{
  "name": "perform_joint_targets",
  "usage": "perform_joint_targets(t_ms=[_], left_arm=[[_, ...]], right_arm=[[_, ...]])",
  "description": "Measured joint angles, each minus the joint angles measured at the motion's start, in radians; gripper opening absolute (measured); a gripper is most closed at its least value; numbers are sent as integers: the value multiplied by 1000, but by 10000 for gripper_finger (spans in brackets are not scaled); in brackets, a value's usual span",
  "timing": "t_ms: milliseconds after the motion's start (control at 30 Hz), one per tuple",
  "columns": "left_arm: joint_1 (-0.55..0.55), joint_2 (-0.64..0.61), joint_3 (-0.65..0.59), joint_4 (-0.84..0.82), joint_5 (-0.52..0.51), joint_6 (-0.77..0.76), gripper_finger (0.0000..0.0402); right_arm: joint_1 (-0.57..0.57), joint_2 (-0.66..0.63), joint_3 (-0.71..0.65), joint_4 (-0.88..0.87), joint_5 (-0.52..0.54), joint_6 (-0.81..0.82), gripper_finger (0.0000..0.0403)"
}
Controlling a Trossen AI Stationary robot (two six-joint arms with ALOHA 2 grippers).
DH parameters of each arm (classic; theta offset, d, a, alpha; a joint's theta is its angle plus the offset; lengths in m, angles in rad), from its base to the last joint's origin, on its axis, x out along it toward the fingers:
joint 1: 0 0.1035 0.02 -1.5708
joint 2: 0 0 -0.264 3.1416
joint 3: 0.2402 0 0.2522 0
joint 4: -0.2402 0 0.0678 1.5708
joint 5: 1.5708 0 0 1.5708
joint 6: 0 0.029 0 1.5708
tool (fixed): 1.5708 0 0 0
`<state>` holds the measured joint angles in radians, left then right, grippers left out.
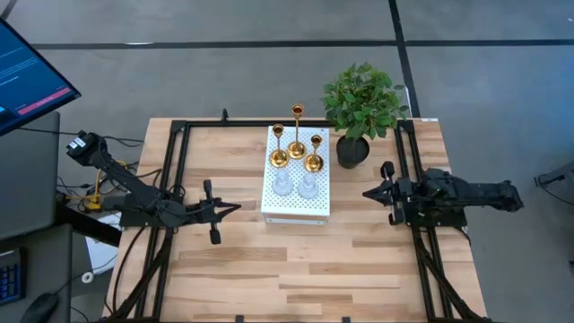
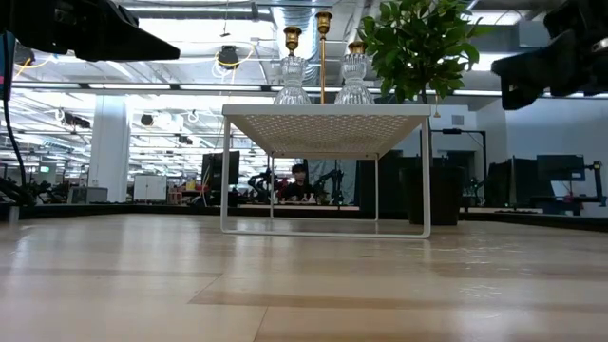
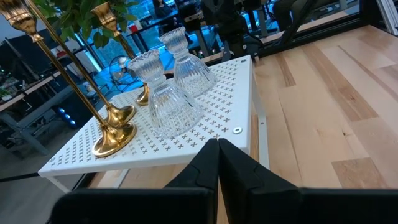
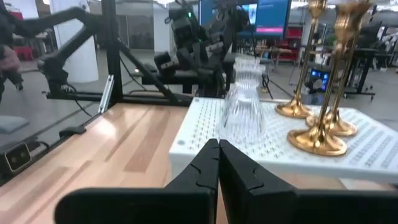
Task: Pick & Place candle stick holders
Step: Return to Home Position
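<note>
High view shows us all five candle stick holders upright on the white shelf, midway between left gripper and right gripper, both pinched together empty, and we judge each free to back outward

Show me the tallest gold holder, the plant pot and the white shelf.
tallest gold holder (image 1: 297,149), high view, round base
plant pot (image 1: 352,152), high view, black side
white shelf (image 1: 296,208), high view, bare front part

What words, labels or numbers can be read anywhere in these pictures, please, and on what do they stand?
None can be read.
The monitor at the high view's left edge shows lines of text, too small to read.
The candle stick holders and white shelf bear no visible lettering.
</note>
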<state>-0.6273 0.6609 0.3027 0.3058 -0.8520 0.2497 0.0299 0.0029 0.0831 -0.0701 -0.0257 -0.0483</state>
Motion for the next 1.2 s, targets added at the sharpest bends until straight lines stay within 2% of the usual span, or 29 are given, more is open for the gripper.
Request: perform_joint_targets(t_ms=[400, 1200], left_arm=[[0, 0, 0, 0, 0, 0, 8], [0, 0, 0, 2, 0, 0, 8]], right_arm=[[1, 5, -66, 64, 2, 13, 0], [0, 6, -68, 60, 25, 15, 0]])
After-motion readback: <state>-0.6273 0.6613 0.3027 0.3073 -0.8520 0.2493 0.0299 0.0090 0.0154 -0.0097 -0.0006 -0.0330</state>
